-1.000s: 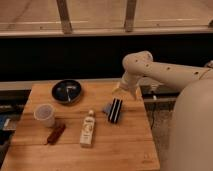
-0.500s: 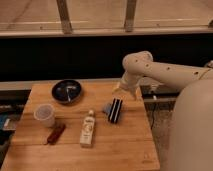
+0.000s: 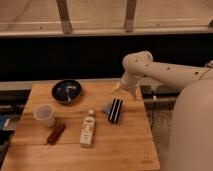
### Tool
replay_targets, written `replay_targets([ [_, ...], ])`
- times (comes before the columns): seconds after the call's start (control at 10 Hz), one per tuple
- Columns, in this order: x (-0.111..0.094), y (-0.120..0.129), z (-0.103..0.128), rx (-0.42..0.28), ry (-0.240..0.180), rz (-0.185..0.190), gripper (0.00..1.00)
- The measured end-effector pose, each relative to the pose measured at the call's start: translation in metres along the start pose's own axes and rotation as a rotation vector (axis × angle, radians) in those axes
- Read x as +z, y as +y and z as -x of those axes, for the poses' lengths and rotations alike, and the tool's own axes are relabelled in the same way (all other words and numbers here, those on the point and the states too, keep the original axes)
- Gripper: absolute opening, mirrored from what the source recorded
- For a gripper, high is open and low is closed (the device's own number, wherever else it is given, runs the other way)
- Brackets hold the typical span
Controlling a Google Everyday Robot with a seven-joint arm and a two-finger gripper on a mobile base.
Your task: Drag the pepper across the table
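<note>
Red-brown pepper (image 3: 56,133) unmoved, tool (image 3: 126,90) still above block (image 3: 115,110)

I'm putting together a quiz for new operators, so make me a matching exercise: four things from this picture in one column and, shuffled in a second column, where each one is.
Things:
1. pepper
2. bowl
3. bottle
4. gripper

Places:
A. over the back right part of the table
B. front left, just below the cup
C. back left of the table
D. middle of the table, left of the striped block

Pairs: 1-B, 2-C, 3-D, 4-A
</note>
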Motion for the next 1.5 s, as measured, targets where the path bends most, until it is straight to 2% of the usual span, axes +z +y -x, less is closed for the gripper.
replay_targets([
  [0.4, 0.002, 0.002, -0.003, -0.025, 0.002, 0.004, 0.75],
  [0.5, 0.005, 0.015, -0.006, -0.054, 0.005, 0.011, 0.75],
  [0.7, 0.011, 0.046, -0.016, -0.126, 0.018, 0.023, 0.75],
  [1.1, 0.018, 0.109, -0.057, -0.265, 0.039, 0.054, 0.75],
  [1.5, 0.024, 0.185, -0.120, -0.428, 0.063, 0.070, 0.75],
])
